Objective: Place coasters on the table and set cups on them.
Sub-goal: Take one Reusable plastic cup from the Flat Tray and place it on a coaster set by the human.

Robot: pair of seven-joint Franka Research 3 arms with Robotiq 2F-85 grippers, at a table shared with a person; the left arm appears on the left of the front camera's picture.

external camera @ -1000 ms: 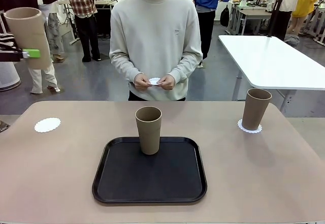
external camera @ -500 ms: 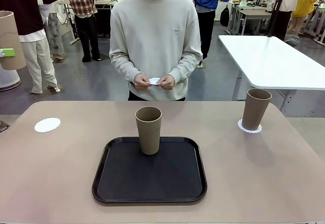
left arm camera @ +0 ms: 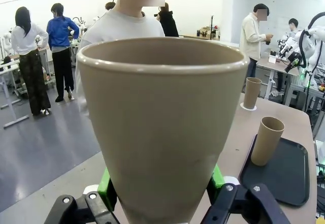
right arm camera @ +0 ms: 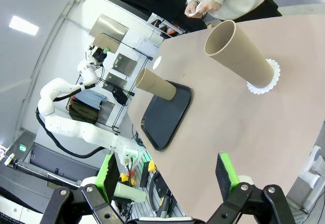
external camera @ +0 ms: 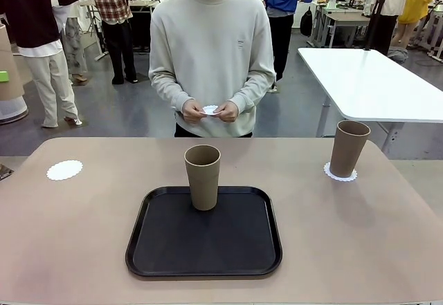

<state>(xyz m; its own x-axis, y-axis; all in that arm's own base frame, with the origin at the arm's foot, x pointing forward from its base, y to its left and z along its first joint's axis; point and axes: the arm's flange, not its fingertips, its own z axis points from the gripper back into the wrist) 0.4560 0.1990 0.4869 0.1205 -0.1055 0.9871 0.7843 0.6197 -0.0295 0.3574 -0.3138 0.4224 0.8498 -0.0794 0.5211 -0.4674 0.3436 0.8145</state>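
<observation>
The left gripper (left arm camera: 161, 186) is clamped on the held cup (left arm camera: 162, 122), with its green pads (left arm camera: 105, 186) pressed to either side low on the cup's wall. In the front view this cup is a sliver at the far left edge of the frame, up off the tabletop (external camera: 360, 250). The right gripper (right arm camera: 167, 176) stands wide with nothing between its fingers, above the tabletop's edge.

At mid-frame the tray cup (external camera: 203, 177) stands upright at the back of the black tray (external camera: 204, 250). At the right, the right cup (external camera: 348, 148) stands on the lacy coaster (external camera: 340, 175). At the left, the bare coaster (external camera: 64, 170) lies flat. At top centre, the person's hands (external camera: 208, 111) hold the small white coaster (external camera: 210, 110).
</observation>
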